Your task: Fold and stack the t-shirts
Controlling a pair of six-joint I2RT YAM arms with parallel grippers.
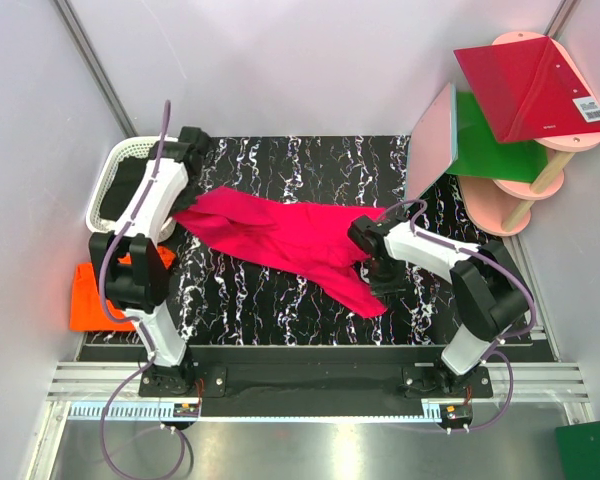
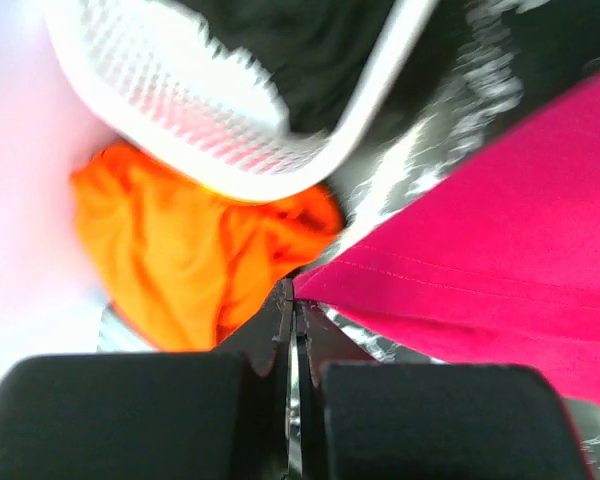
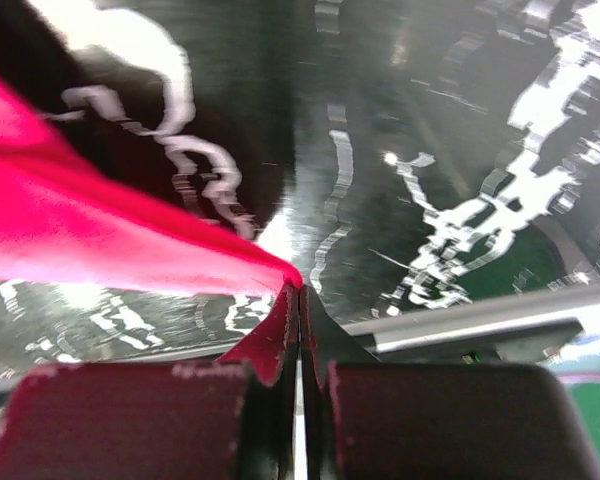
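Note:
The hot pink t-shirt (image 1: 280,235) hangs stretched between my two grippers above the black marbled table (image 1: 280,160), one end drooping to the front right. My left gripper (image 1: 183,214) is shut on its left corner; the left wrist view shows the pink cloth (image 2: 480,250) pinched at the fingertips (image 2: 297,300). My right gripper (image 1: 362,236) is shut on the shirt's right part; the right wrist view shows pink cloth (image 3: 100,235) caught at the fingertips (image 3: 298,292). The orange t-shirt (image 1: 100,295) lies crumpled at the table's left edge, also in the left wrist view (image 2: 170,260).
A white mesh basket (image 1: 115,175) with dark contents stands at the back left, beside my left arm. Stiff red (image 1: 525,85) and green (image 1: 495,145) panels and a pink board (image 1: 432,150) rest on a pink stand (image 1: 500,205) at the back right.

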